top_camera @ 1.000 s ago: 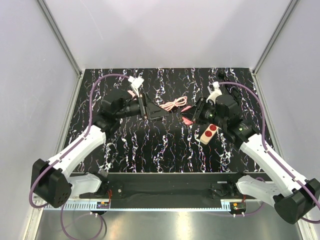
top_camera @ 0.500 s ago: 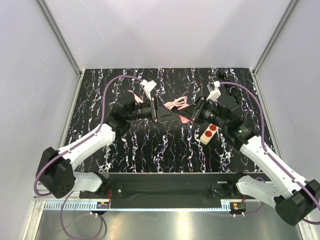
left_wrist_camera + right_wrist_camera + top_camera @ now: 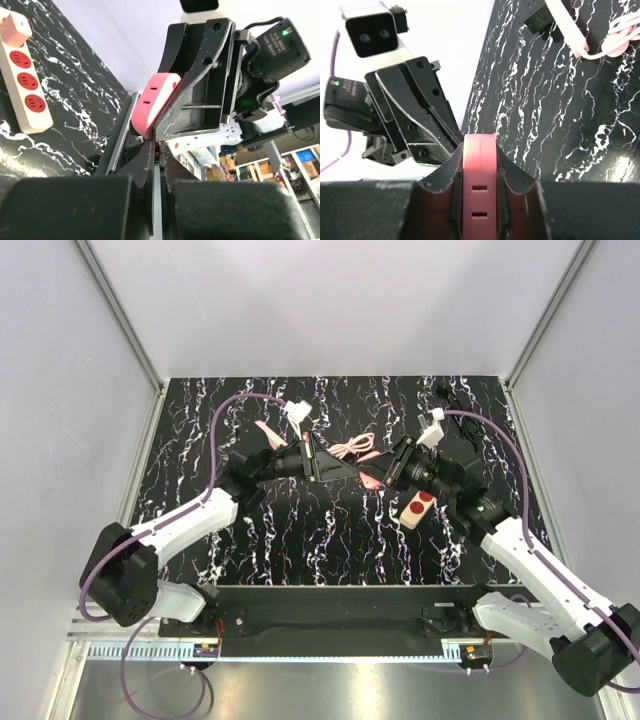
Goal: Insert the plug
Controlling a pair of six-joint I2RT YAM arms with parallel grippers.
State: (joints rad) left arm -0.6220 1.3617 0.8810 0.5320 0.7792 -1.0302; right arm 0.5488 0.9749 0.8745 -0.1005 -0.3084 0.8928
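Here, the right gripper has jaws clamped on the pink plug over the desk; the left gripper has jaws nearly together.

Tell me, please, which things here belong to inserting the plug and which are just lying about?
Job in hand: pink socket block, clamped in the right gripper; left gripper, fingers closed, facing it.
Lying about, it seems: power strip; coiled pink cable; black adapter; pink strap.
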